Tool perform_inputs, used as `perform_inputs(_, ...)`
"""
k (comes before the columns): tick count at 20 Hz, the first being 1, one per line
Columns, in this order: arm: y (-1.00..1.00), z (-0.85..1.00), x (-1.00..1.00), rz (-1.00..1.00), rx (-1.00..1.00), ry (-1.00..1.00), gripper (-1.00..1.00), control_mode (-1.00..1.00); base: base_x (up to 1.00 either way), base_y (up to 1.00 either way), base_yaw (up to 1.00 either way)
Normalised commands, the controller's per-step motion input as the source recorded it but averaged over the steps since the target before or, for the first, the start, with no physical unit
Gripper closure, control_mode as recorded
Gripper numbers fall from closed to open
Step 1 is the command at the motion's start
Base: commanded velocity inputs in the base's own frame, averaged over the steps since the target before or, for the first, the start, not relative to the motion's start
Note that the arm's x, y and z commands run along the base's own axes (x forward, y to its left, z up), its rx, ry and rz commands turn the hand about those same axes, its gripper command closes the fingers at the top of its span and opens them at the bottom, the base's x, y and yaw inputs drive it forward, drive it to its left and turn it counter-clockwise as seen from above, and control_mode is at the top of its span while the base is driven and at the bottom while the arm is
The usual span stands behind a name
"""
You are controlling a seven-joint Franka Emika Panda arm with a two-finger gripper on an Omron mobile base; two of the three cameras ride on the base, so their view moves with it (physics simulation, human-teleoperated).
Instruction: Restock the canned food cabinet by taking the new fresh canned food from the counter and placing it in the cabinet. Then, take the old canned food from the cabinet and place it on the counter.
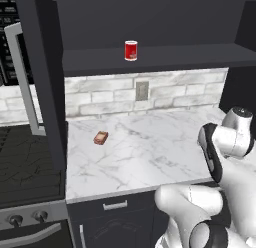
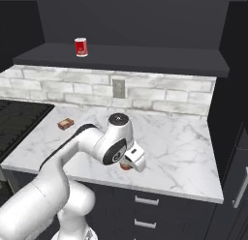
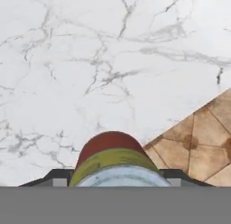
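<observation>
Left base view: old red can [image 1: 131, 50] stands upright on the cabinet [image 1: 150, 22] shelf, a brown packet [image 1: 100, 137] lies on the marble surface [image 1: 145, 152], well apart from the arm. Right base view: gripper [image 2: 129, 164] is low at the surface's front edge, the new can [image 2: 126, 166] peeks out beneath it. Hand view: new can sits between the fingers [image 3: 56, 177], lifted above the surface's front edge (likely the pick step); they are clamped on it.

Rendered home kitchen, marked by marble table [image 1: 150, 157], brick backsplash [image 1: 175, 92], dark wall cabinet [image 1: 150, 22], stove [image 1: 25, 157], drawers [image 2: 155, 210]
</observation>
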Motion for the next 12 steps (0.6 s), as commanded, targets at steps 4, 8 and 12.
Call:
perform_inputs(4,0.1,1.0,-0.48,0.19,-0.01,-0.44,1.0,-1.0,0.0,0.0,0.0)
perform_inputs(8,0.0,1.0,-0.37,0.15,-0.07,-0.53,1.0,-1.0,0.0,0.0,0.0)
perform_inputs(12,0.0,1.0,-0.18,0.16,-0.09,-0.51,1.0,-1.0,0.0,0.0,0.0)
